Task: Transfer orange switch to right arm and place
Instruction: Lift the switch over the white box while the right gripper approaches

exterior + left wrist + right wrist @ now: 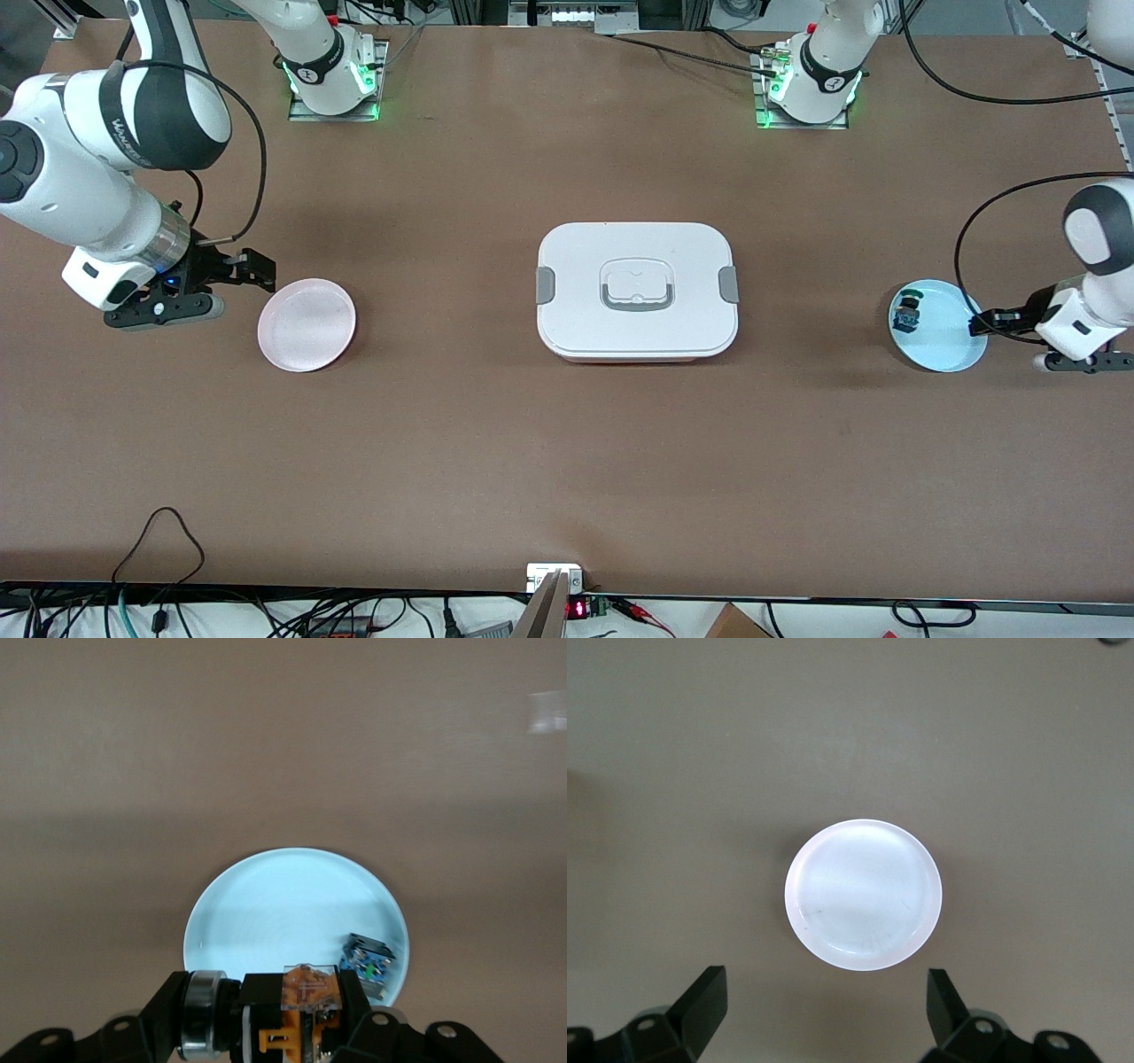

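The orange switch [309, 989], a small black-bodied part with an orange top, sits between the fingers of my left gripper [308, 1008], which is shut on it. That left gripper [980, 322] hangs over the rim of a light blue plate [946, 344] at the left arm's end of the table. On the same plate [279, 904] lies a similar small part with a green-blue top [367, 960]. My right gripper [254, 269] stands open and holds nothing, beside a pink plate [306, 324] at the right arm's end. In the right wrist view the pink plate [864, 895] lies ahead of the open right gripper [824, 985].
A white lidded box [636, 288] with grey side latches and a grey handle stands mid-table between the two plates. Cables and a small device run along the table edge nearest the front camera [555, 578].
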